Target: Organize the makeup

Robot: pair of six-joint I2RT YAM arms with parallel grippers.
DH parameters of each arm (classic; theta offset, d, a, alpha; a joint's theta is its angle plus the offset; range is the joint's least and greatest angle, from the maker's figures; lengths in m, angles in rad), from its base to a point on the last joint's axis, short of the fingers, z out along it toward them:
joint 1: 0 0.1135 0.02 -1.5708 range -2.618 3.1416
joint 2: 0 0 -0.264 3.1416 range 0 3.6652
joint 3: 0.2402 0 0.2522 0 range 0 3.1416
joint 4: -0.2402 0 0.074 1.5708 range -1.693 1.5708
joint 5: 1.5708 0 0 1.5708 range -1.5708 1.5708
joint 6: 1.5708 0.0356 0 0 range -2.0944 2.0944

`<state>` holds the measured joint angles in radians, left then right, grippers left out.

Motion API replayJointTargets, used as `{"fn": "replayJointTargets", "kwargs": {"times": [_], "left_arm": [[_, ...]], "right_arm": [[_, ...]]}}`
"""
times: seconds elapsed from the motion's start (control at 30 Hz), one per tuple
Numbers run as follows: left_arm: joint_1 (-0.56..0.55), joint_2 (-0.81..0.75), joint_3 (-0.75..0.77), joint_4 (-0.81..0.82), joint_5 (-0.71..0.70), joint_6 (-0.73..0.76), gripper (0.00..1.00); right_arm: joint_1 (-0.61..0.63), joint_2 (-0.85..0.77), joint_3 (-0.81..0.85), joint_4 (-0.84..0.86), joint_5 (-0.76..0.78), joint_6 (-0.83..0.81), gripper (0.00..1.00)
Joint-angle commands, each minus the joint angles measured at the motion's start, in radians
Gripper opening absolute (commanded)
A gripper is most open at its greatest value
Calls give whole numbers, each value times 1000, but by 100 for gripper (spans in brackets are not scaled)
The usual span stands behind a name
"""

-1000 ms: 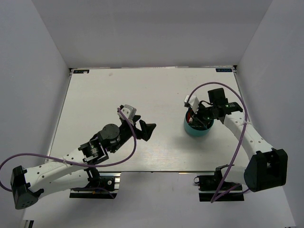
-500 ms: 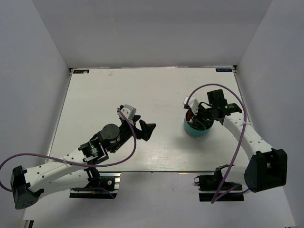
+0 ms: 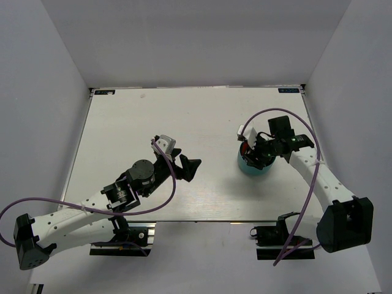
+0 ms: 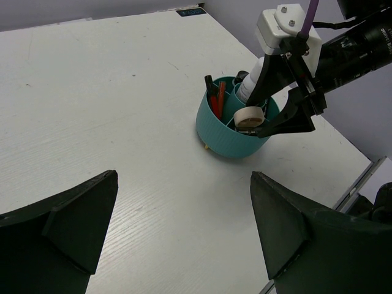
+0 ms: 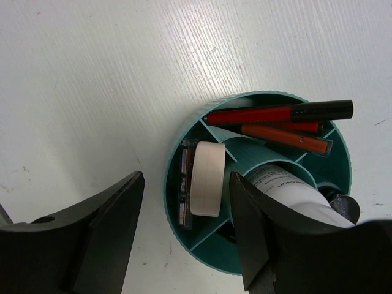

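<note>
The teal divided tub (image 5: 184, 141) stands on the table and holds the makeup. A round peach compact (image 5: 207, 179) stands on edge next to a black palette (image 5: 185, 187) in one compartment. Three red pencils (image 5: 278, 113) lie across another. A white bottle (image 5: 288, 193) fills the middle. A dark cap (image 5: 343, 205) shows beside it, partly hidden. My right gripper (image 5: 187, 177) is open and empty just above the tub, its jaws on either side of the compact. My left gripper (image 4: 184, 177) is open and empty over bare table, well to the left of the tub (image 3: 251, 168).
The white table (image 3: 153, 116) ends in grey walls at the back and sides. The left wrist view shows the tub (image 4: 226, 138) under the right gripper (image 4: 278, 101), near the table's right edge (image 4: 361, 177).
My right gripper has shifted slightly sideways over the tub. The left arm has not moved.
</note>
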<state>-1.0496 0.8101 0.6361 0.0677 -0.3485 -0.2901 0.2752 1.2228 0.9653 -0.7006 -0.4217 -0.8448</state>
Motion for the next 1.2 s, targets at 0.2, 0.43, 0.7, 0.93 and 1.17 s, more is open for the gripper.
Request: {"fn": "replayJointTargets", "kwargs": {"times": [0.2, 0.43, 0.7, 0.93, 1.17], "left_arm": [[-4, -11, 19, 3, 2, -7, 98], [-4, -12, 24, -5, 3, -11, 98], [-4, -14, 25, -9, 2, -15, 98], [-4, -12, 45, -52, -10, -58, 98], [-4, -49, 76, -224, -82, -204, 98]], "right_arm": [[-1, -54, 38, 7, -37, 27, 64], [-1, -94, 30, 73, -31, 62, 64], [-2, -114, 78, 107, -81, 121, 64], [-2, -109, 128, 73, -167, 157, 63], [-1, -86, 188, 189, -220, 478, 89]]}}
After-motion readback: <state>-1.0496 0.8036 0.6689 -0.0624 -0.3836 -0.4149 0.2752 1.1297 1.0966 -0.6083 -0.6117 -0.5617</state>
